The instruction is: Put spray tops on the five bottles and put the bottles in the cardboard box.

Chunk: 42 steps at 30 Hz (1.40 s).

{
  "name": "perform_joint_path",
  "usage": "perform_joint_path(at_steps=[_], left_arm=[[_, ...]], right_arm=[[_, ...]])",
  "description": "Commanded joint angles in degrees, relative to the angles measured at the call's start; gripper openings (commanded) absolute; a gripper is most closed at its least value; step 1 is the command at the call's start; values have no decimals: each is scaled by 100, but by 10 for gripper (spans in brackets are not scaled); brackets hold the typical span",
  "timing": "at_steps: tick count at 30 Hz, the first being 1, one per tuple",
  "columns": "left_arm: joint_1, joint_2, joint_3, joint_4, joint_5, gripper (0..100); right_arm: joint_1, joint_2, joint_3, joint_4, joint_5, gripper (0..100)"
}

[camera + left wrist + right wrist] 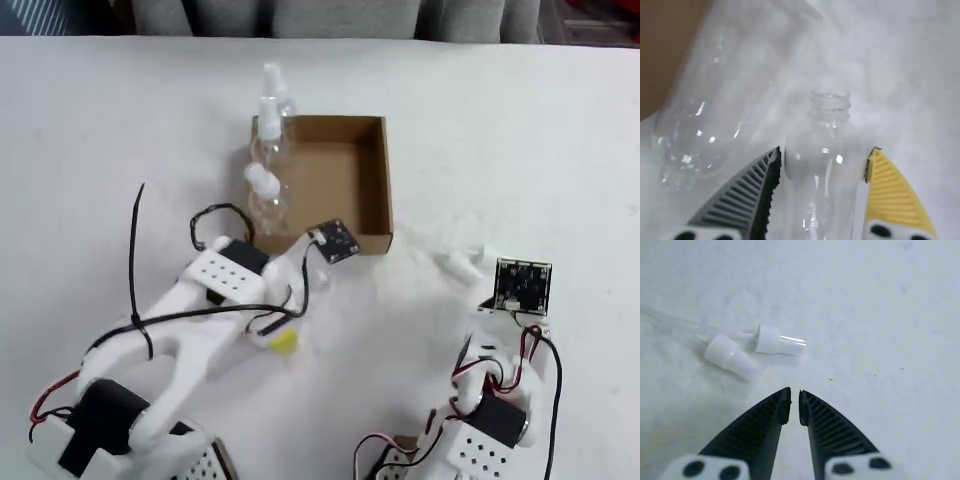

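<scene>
Clear plastic bottle point(827, 150) with no top is pinched between the grey and yellow fingers of the left gripper point(822, 162), on the near side of the cardboard box point(386, 180). Its open neck sticks out free, likely so a top can go on. 2 spray tops point(735, 357) lie right of the box. The right gripper point(795, 405) hangs by them, fingers almost pressed together, holding nothing.
</scene>
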Motion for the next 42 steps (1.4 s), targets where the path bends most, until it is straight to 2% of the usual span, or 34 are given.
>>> perform_joint_path(at_steps=[1, 9, 17, 21, 28, 33, 37, 42], left_arm=[[-22, -4, -281, -123, 105, 269], [-31, -4, 149, -668, 114, 266], [-57, -4, 229, -695, 114, 261], [-57, -4, 273, -677, 105, 197], [-66, -48, 264, -202, 97, 344], [-84, -57, 149, -79, 88, 343], [-286, -57, -141, 308, -334, 343], [-453, -57, -176, 325, -598, 344]], right_arm=[[-13, 40, 44, 66, 62, 15], [-13, 40, 44, 66, 62, 15], [-13, 40, 44, 66, 62, 15], [-13, 40, 44, 66, 62, 15], [-13, 40, 44, 66, 62, 15], [-13, 40, 44, 66, 62, 15], [-13, 40, 44, 66, 62, 15], [-13, 40, 44, 66, 62, 15]])
